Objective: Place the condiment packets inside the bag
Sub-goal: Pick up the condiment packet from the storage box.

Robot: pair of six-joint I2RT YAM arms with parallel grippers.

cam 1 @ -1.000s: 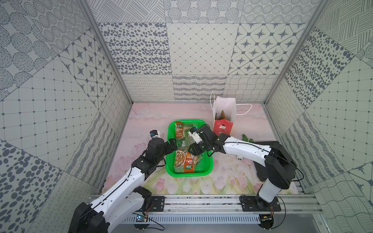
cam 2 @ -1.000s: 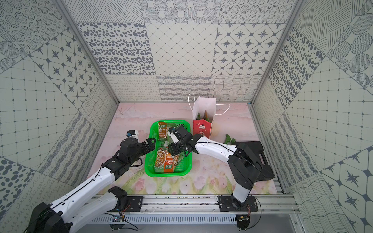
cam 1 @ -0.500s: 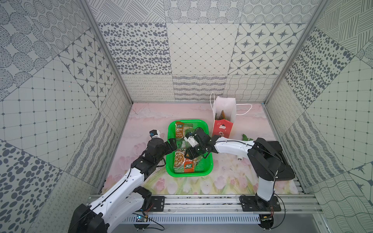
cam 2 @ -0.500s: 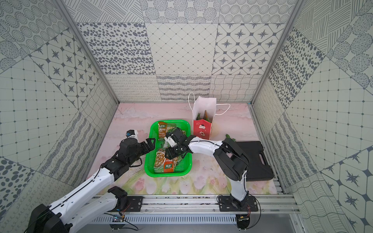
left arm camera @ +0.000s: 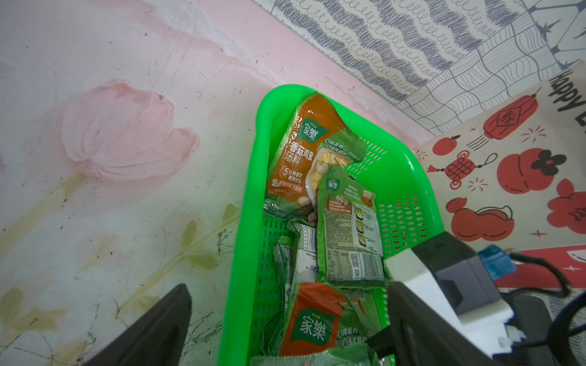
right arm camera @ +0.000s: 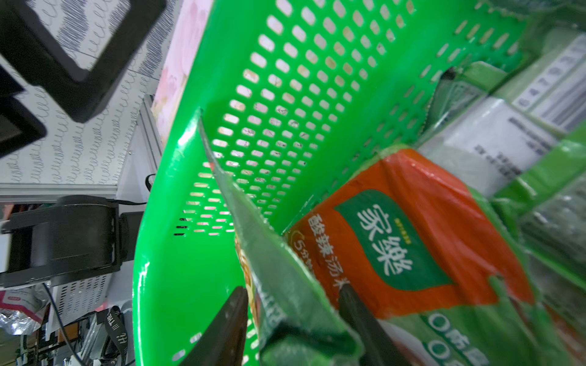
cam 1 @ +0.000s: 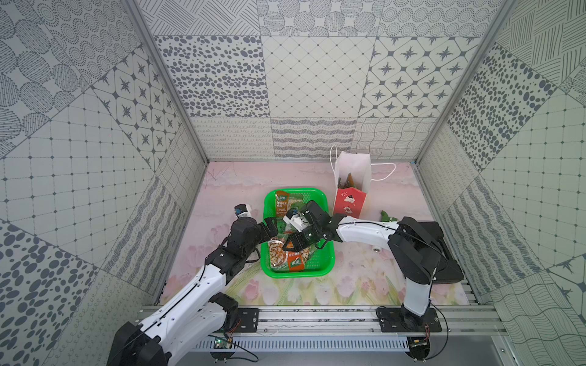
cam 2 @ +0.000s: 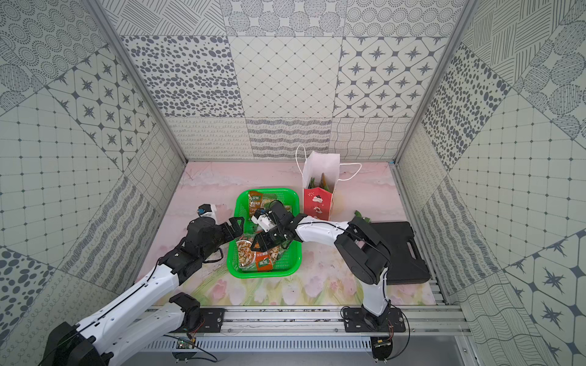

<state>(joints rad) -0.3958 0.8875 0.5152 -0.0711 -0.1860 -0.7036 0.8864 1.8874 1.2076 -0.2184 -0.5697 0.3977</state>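
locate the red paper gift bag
In both top views the red paper gift bag stands upright by the far right corner of the green perforated plastic basket.

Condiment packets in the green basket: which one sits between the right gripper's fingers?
The green packet standing on edge, in the right wrist view; the orange-fronted packet beside it lies outside the right gripper.

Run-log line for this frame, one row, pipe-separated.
left gripper: open, over green basket rim | right gripper: jaws astride condiment packet in basket, grip unconfirmed | bag: upright, some packets inside
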